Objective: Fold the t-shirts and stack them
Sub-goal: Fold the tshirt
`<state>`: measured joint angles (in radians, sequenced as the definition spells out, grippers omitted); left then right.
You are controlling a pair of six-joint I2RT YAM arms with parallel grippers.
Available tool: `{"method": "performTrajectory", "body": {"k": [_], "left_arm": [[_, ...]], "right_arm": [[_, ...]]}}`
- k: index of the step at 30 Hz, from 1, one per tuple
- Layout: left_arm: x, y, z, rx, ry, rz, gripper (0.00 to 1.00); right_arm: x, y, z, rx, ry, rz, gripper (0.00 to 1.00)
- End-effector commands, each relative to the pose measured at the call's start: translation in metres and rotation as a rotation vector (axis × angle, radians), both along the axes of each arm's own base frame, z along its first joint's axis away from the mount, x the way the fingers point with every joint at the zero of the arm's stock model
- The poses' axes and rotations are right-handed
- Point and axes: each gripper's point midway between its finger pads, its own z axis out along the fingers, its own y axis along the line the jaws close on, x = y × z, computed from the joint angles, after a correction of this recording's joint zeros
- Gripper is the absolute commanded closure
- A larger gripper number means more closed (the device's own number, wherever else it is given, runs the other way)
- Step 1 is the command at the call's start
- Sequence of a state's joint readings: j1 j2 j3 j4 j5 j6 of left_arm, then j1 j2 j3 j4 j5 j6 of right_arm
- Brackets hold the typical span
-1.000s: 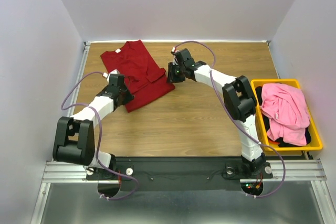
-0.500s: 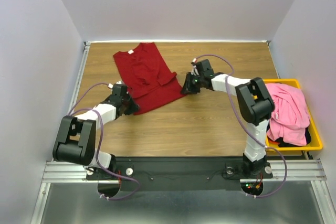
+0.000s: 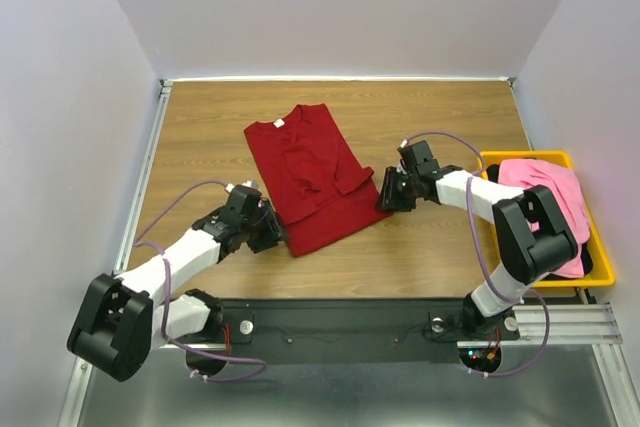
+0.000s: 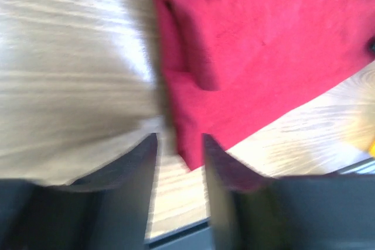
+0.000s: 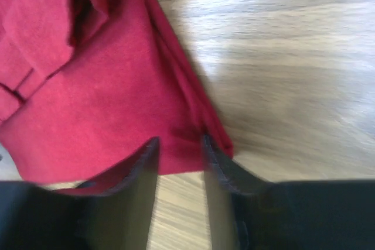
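Observation:
A dark red t-shirt lies flat on the wooden table, partly folded, its white neck label at the far end. My left gripper sits at its near left corner. In the left wrist view the jaws of the left gripper stand apart, with the shirt corner lying just between the tips. My right gripper is at the shirt's near right corner. There the right gripper is also open, and the red hem reaches its fingertips.
A yellow bin stands at the table's right edge, holding a crumpled pink t-shirt on top of a black one. White walls close in the table's far side and both ends. Bare wood surrounds the red shirt.
Both arms have dragged the red shirt toward the near right of the table. Both grippers' jaws have opened off the shirt's corners.

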<state>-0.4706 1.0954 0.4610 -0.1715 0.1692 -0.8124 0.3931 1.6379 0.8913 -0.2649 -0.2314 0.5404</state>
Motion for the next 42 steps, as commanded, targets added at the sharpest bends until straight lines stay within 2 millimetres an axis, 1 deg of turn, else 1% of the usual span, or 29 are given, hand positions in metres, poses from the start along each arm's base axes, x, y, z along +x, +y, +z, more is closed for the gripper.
{"method": "performTrajectory", "body": {"k": [1, 2, 3, 4, 5, 6, 8, 9, 10, 11, 13, 14, 16, 17, 19, 20, 22, 24, 25, 26, 28, 30, 32, 33, 41, 42], "left_arm": [[0.019, 0.012, 0.033, 0.098, -0.085, 0.016, 0.43], [0.026, 0.016, 0.041, 0.138, -0.123, -0.006, 0.33], [0.043, 0.021, 0.058, 0.188, -0.186, 0.013, 0.28], [0.050, 0.025, 0.066, 0.219, -0.215, 0.015, 0.22], [0.057, 0.030, 0.072, 0.270, -0.254, -0.016, 0.13], [0.071, 0.034, 0.087, 0.309, -0.303, -0.002, 0.11], [0.087, 0.039, 0.101, 0.362, -0.365, -0.004, 0.10], [0.097, 0.045, 0.107, 0.421, -0.400, -0.013, 0.09], [0.104, 0.047, 0.112, 0.444, -0.432, -0.016, 0.09], [0.111, 0.056, 0.114, 0.500, -0.449, -0.017, 0.09], [0.122, 0.062, 0.119, 0.537, -0.494, -0.004, 0.09], [0.126, 0.070, 0.121, 0.570, -0.503, 0.016, 0.09], [0.133, 0.075, 0.122, 0.606, -0.530, 0.020, 0.09], [0.134, 0.077, 0.122, 0.616, -0.536, 0.020, 0.09], [0.135, 0.080, 0.117, 0.631, -0.538, 0.018, 0.09], [0.137, 0.079, 0.116, 0.634, -0.543, 0.005, 0.09], [0.137, 0.079, 0.115, 0.641, -0.542, -0.007, 0.09], [0.137, 0.079, 0.115, 0.637, -0.545, 0.000, 0.09], [0.137, 0.079, 0.115, 0.635, -0.547, 0.004, 0.09], [0.137, 0.078, 0.115, 0.627, -0.549, 0.008, 0.09], [0.136, 0.079, 0.111, 0.628, -0.547, 0.012, 0.09], [0.136, 0.079, 0.110, 0.626, -0.547, 0.013, 0.09], [0.137, 0.079, 0.110, 0.627, -0.547, 0.013, 0.09], [0.138, 0.079, 0.112, 0.626, -0.551, 0.016, 0.09], [0.139, 0.077, 0.115, 0.616, -0.562, 0.013, 0.09], [0.139, 0.077, 0.115, 0.617, -0.562, 0.014, 0.09]], "right_arm": [[0.013, 0.012, 0.049, 0.049, -0.099, 0.036, 0.52], [0.016, 0.018, 0.059, 0.071, -0.115, 0.036, 0.41], [0.025, 0.026, 0.074, 0.098, -0.147, 0.034, 0.36], [0.027, 0.031, 0.081, 0.112, -0.157, 0.030, 0.33], [0.028, 0.040, 0.084, 0.130, -0.150, 0.006, 0.27], [0.034, 0.046, 0.091, 0.152, -0.172, -0.013, 0.25], [0.040, 0.056, 0.097, 0.193, -0.163, -0.088, 0.20], [0.045, 0.060, 0.098, 0.215, -0.168, -0.115, 0.20], [0.049, 0.062, 0.096, 0.231, -0.151, -0.180, 0.19], [0.052, 0.065, 0.094, 0.242, -0.148, -0.210, 0.18], [0.055, 0.067, 0.088, 0.265, -0.119, -0.292, 0.16], [0.055, 0.064, 0.079, 0.258, -0.111, -0.328, 0.16], [0.057, 0.067, 0.074, 0.293, -0.090, -0.382, 0.16], [0.055, 0.067, 0.068, 0.297, -0.078, -0.395, 0.15], [0.059, 0.072, 0.068, 0.321, -0.085, -0.409, 0.15], [0.060, 0.075, 0.064, 0.322, -0.076, -0.420, 0.15], [0.063, 0.079, 0.061, 0.310, -0.081, -0.441, 0.15], [0.065, 0.084, 0.062, 0.311, -0.089, -0.445, 0.15], [0.068, 0.083, 0.060, 0.301, -0.097, -0.468, 0.15], [0.071, 0.080, 0.053, 0.286, -0.095, -0.485, 0.15], [0.077, 0.081, 0.053, 0.279, -0.107, -0.498, 0.16], [0.082, 0.079, 0.046, 0.262, -0.108, -0.524, 0.16], [0.087, 0.079, 0.045, 0.257, -0.115, -0.539, 0.16], [0.089, 0.080, 0.041, 0.250, -0.110, -0.541, 0.16], [0.110, 0.095, 0.053, 0.273, -0.142, -0.529, 0.16], [0.115, 0.099, 0.061, 0.288, -0.155, -0.525, 0.16]]}}
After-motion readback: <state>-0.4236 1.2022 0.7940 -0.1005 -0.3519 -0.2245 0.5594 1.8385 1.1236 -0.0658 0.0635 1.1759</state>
